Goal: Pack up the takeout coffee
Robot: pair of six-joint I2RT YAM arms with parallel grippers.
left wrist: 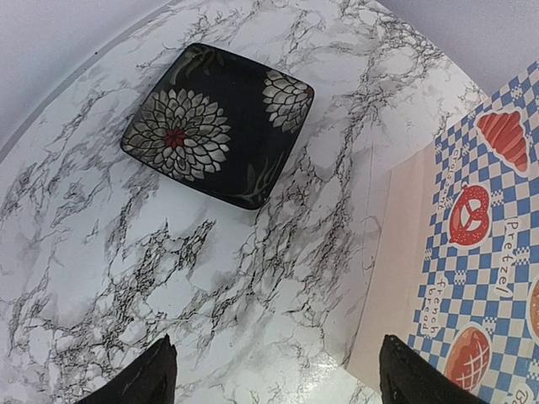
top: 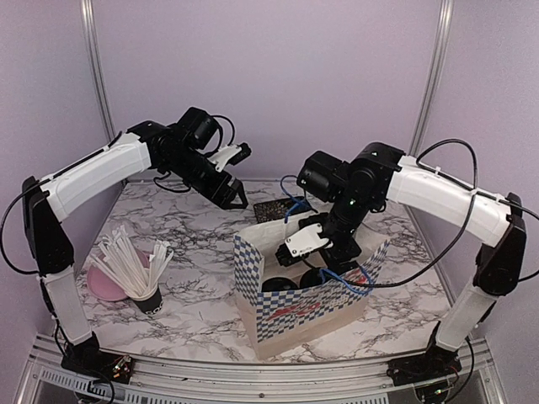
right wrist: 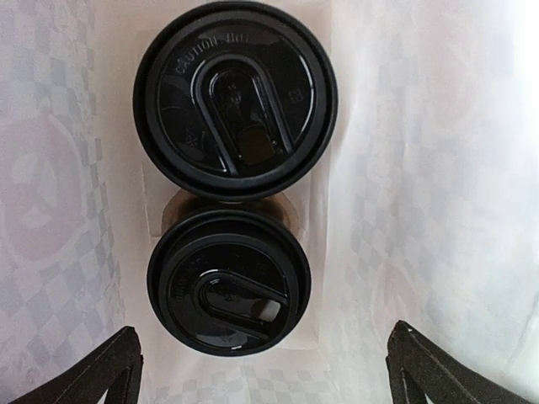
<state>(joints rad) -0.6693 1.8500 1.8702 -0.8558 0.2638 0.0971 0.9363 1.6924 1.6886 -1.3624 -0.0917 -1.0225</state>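
Two takeout coffee cups stand side by side deep inside the blue-checked paper bag [top: 307,307], only their round black lids showing: one [right wrist: 236,97] farther, one [right wrist: 227,282] nearer. A bit of brown cardboard tray [right wrist: 179,208] shows between them. My right gripper [right wrist: 265,374] hangs open over the bag's mouth just above the nearer lid, holding nothing. From above the lids [top: 276,284] sit low in the bag under the right gripper [top: 330,263]. My left gripper [left wrist: 278,379] is open and empty, raised over the marble left of the bag [left wrist: 472,252].
A black square plate with flower pattern [left wrist: 219,122] lies on the marble behind the bag. A black cup of white sticks [top: 139,282] stands at the front left beside a pink dish [top: 105,288]. Purple walls and metal posts close in the table.
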